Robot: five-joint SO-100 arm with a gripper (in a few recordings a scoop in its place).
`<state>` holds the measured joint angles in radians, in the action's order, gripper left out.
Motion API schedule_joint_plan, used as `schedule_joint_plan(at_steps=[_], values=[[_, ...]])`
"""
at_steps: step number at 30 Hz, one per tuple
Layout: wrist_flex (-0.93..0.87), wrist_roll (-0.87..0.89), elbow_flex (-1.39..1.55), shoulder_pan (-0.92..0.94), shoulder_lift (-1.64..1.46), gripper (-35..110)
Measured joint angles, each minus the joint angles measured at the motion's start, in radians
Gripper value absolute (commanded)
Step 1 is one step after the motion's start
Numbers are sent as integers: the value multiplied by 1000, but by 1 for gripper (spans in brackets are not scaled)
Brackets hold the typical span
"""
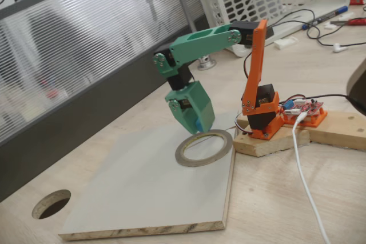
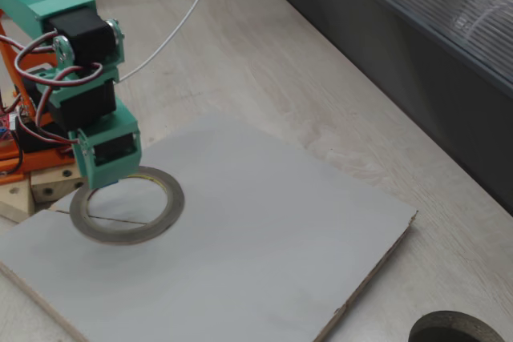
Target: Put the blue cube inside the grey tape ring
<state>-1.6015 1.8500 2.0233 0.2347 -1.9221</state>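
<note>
While the green gripper (image 1: 198,128) is hanging tip-down over the grey tape ring (image 1: 204,148), the placing step appears to be in hand. In a fixed view a sliver of light blue is showing at the lower edge of the fingers, which I am taking to be the blue cube (image 1: 197,125), pinched between them just above the ring's far rim. The fingers are sitting close together around it; no gap between them is showing. In the other fixed view the gripper (image 2: 103,184) is covering the far-left part of the ring (image 2: 127,206), and only a sliver of the cube can be made out there, under the tip.

The ring is lying flat on the pale board (image 1: 143,192), its hollow centre facing straight up, with bare board showing inside. It has no long axis to speak of, being round; its axis of symmetry is running vertically. The cube, being plain-faced and equal-sided, has no heading worth logging.

Judgement: the tip is reading as over the rim rather than the centre. The next move is calling for a short shift toward the middle of the hollow, then a slight lowering, then spreading the fingers. Risk: the cube landing on the tape's top face and bouncing out.
</note>
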Motion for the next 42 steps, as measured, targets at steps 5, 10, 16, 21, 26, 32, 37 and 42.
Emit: schedule_joint_plan(at_steps=[5, 10, 16, 21, 26, 32, 37, 42], values=[[150, 0, 114, -5, -40, 3], [207, 0, 156, -5, -43, 3], [215, 0, 156, -11, -43, 3], [215, 0, 156, -14, -40, 3], [215, 0, 156, -20, -40, 3], [215, 0, 156, -14, -40, 3], [216, 0, 156, -15, -40, 3], [216, 0, 156, -20, -40, 4]])
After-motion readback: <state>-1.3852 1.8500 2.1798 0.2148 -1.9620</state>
